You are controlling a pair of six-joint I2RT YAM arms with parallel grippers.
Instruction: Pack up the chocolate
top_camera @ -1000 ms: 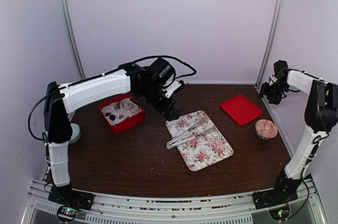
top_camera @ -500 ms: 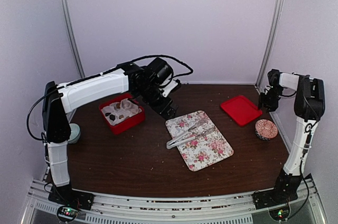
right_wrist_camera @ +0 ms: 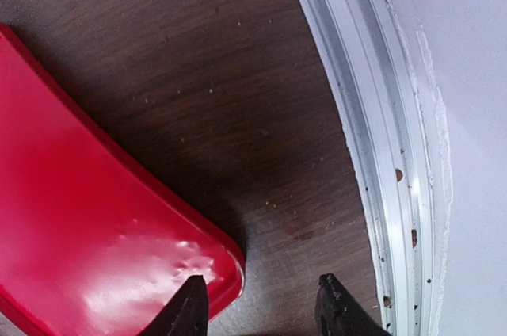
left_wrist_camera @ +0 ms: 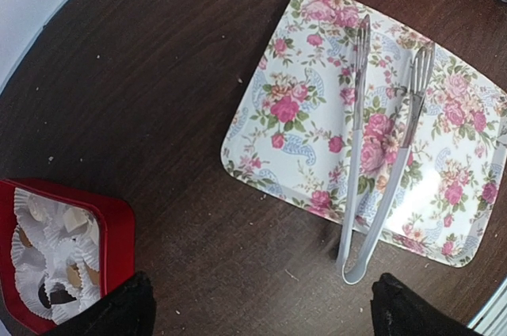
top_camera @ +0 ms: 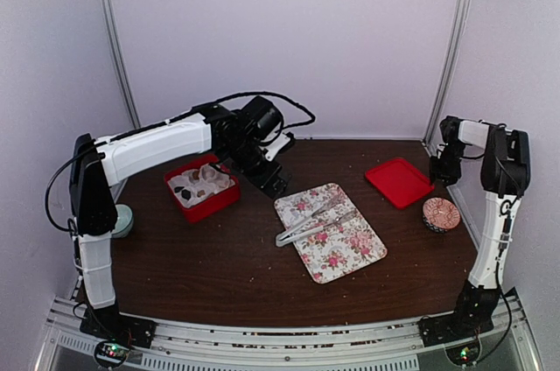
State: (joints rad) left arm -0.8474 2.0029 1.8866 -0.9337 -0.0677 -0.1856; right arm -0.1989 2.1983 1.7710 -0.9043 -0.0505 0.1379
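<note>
Left gripper (top_camera: 269, 180) hangs just off the floral tray's (top_camera: 350, 253) far left corner, fingers spread wide and empty, and the tongs (top_camera: 315, 220) lie on the tray itself. The chocolate (left_wrist_camera: 57, 296) sits among white paper cups (left_wrist_camera: 47, 233) in the red box (top_camera: 210, 205), over to the tray's left. Well right of the tray, the right gripper (right_wrist_camera: 261, 308) is above the red lid's (right_wrist_camera: 79, 233) corner, fingers parted, gripping nothing.

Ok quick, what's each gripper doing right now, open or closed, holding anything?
Left gripper: open, holding nothing.
Right gripper: open, holding nothing.
</note>
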